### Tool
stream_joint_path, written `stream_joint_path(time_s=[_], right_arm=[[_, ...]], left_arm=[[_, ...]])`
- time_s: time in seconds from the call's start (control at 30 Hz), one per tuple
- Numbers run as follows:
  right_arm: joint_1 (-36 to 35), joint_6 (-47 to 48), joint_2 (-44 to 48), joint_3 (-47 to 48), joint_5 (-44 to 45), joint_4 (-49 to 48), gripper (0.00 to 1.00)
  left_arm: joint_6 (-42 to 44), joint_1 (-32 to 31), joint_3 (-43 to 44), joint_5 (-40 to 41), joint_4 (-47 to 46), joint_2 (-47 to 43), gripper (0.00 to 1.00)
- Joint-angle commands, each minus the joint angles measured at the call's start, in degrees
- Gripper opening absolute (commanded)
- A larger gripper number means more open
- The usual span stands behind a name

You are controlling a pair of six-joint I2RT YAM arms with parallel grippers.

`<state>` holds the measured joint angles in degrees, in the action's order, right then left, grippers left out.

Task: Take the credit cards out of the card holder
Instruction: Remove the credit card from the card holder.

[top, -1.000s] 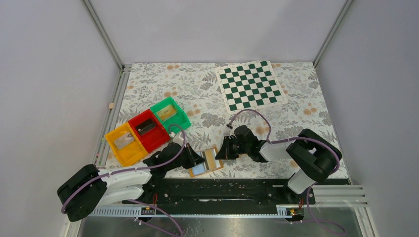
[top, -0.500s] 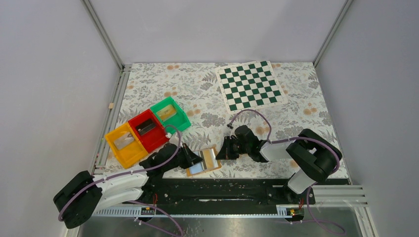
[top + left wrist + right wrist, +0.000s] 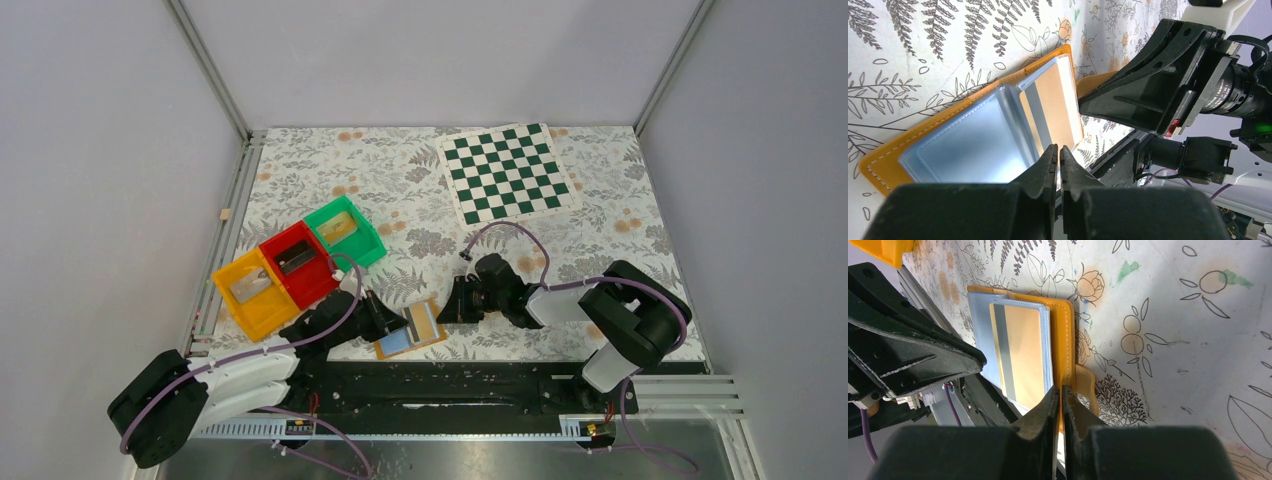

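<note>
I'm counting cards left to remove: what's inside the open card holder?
In the card holder, one tan card with a grey stripe shows in a clear pocket. The other pocket looks pale blue; anything behind either is covered.

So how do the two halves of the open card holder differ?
The blue half shows only pale-blue sleeve; the card half shows a tan card with a grey stripe. An orange tab sticks out beside the card half, none beside the blue half. Both share the card holder's orange stitched border.
</note>
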<state>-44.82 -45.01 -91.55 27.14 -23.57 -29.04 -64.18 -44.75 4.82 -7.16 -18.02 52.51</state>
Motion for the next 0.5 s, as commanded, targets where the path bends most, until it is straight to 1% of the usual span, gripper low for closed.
stream_joint_path(time_s=[0.0, 0.07, 0.13, 0.23, 0.33, 0.47], right_arm=[[0.5, 1.2, -0.6, -0.2, 0.7, 1.5, 0.12], [0.6, 1.2, -0.7, -0.3, 0.8, 1.4, 0.12], [0.5, 1.0, -0.6, -0.4, 0.7, 1.3, 0.12], [0.5, 0.4, 0.5, -0.5, 0.0, 1.4, 0.12], [0.5, -0.2, 4.5, -0.4, -0.1, 2.6, 0.17], [0.3, 0.6, 10.0, 1.3, 0.6, 8.0, 0.25]], left_arm=[[0.1, 0.4, -0.3, -1.6, -3.9, -0.1, 0.03], [0.1, 0.6, -0.4, -1.6, -3.6, -0.2, 0.02], [0.4, 0.7, 0.0, -1.2, -1.8, -0.3, 0.04], [1.6, 0.7, 1.3, -0.1, 1.6, -1.0, 0.14], [3.1, 0.6, 2.9, 2.2, 6.9, -2.2, 0.19], [4.0, 0.7, 3.7, 4.3, 10.3, -3.3, 0.18]])
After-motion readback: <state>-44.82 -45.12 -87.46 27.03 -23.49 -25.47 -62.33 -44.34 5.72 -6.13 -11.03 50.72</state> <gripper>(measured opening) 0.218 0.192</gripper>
